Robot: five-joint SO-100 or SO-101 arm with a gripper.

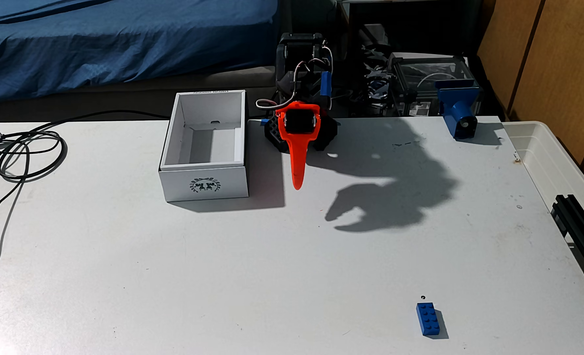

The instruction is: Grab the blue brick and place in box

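The blue brick (428, 320) lies flat, studs up, near the table's front right in the fixed view. The box (229, 181) stands open and empty at the back left of centre, its crest facing the camera. My gripper (297, 186) hangs just right of the box, above the table, far from the brick. Its orange finger (296, 164) points down towards the camera and hides the other finger. The shadow on the table hints at a small gap between the jaws, and nothing is held.
A blue clamp-like part (458, 116) sits at the table's back right edge. A translucent white bin (557, 160) and a black rail (581, 225) border the right side. Black cables (17, 157) coil at the back left.
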